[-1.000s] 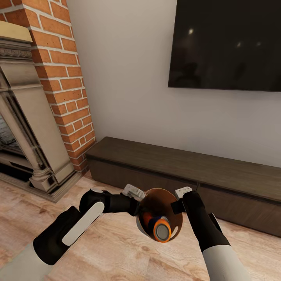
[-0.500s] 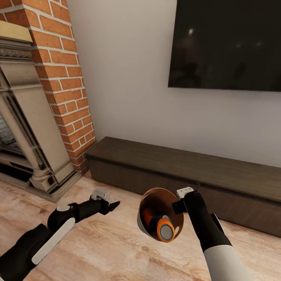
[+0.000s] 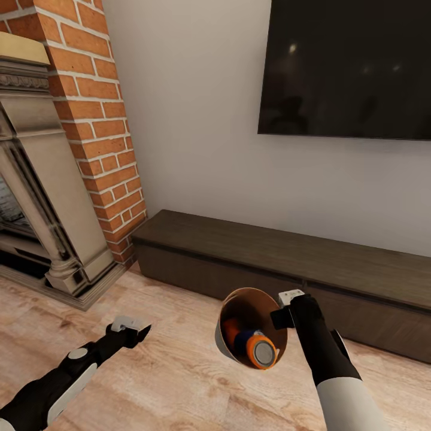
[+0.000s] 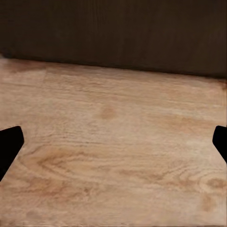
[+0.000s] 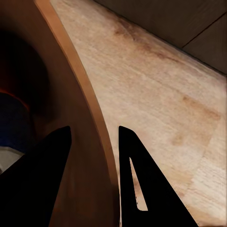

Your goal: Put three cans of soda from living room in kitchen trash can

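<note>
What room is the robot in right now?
It looks like a living room. There is a red brick fireplace on one side, a big black TV on the wall, and a long low dark wood cabinet under it, on a light wood floor.

Brown-lined pale grey tash can (image 3: pixel 222 342), orange and blue cans (image 3: pixel 256 347), red brick fireplace (image 3: pixel 90 120), black TV (image 3: pixel 347 66).

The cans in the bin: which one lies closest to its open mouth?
The orange can, whose grey metal top faces out at the trash can's rim; the blue one and the other orange one lie deeper behind it.
</note>
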Available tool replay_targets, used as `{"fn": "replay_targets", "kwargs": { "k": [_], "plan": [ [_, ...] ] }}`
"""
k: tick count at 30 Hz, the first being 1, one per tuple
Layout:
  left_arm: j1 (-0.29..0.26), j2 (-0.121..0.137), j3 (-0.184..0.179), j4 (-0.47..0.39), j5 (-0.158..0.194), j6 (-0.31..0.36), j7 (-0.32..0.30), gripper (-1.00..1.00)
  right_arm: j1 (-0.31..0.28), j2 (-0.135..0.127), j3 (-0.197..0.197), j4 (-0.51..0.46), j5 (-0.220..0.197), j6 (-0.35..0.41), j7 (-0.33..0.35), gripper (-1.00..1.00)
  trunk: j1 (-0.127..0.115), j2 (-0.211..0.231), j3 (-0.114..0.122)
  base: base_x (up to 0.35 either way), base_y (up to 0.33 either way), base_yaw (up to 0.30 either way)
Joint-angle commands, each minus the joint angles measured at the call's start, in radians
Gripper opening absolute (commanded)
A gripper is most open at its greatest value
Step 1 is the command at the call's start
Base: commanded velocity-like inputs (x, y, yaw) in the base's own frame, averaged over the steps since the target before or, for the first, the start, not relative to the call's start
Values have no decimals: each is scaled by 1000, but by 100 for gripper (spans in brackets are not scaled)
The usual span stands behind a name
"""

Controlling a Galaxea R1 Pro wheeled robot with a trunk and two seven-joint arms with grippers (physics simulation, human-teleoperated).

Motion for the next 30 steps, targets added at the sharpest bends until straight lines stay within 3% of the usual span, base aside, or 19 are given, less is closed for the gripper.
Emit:
{"fn": "replay_targets", "kwargs": {
  "k": [1, 10, 18, 26, 30],
  "plan": [
    [0, -1, 0, 25, -1, -20, 0, 100, 0, 0, -2, 0, -28, 4, 5, -100, 0, 0, 0, 0, 0, 0],
    [0, -25, 0, 241, -4, -188, -4, 100, 3, 0, -43, 0, -28, 4, 4, -100, 0, 0, 0, 0, 0, 0],
    [0, -39, 2, 281, -2, -205, -6, 100, 5, -1, -95, 2, -29, -1, 5, -100, 0, 0, 0, 0, 0, 0],
    [0, -43, 0, 285, -4, -195, -8, 100, 30, 0, -109, 6, -32, -56, 9, -100, 0, 0, 0, 0, 0, 0],
    [0, -62, 0, 285, -3, -181, -7, 100, 34, 0, -140, 9, -32, -50, 15, -100, 0, 0, 0, 0, 0, 0]
  ]
}}
